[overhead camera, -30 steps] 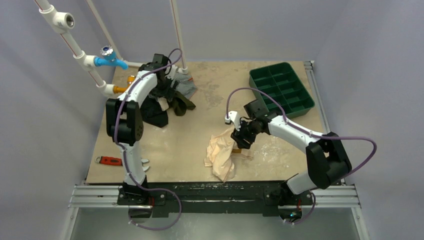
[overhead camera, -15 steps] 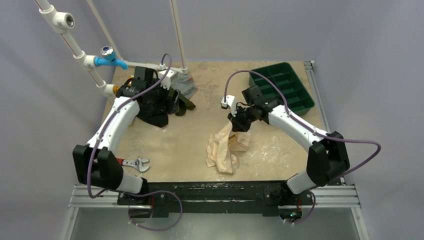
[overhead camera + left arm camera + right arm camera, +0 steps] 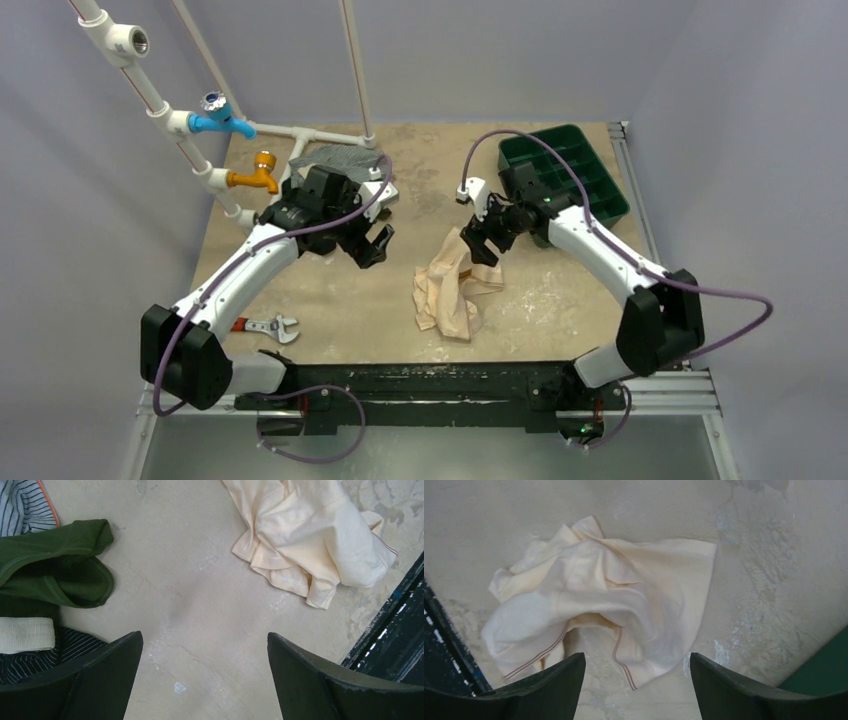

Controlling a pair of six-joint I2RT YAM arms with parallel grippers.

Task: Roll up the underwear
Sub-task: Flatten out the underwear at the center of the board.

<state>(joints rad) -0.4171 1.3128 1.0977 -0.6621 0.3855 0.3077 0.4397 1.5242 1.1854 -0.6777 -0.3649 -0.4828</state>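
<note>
The underwear lay crumpled, not yet rolled, on the desk near its front edge, with the right gripper hovering wide and empty over its far corner and the left gripper wide and empty off to its left, both seemingly poised to spread it flat.

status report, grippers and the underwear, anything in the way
Left gripper open, empty, over bare table. Right gripper open, empty, above the underwear. Underwear crumpled, not rolled. Nothing lying on it.
</note>
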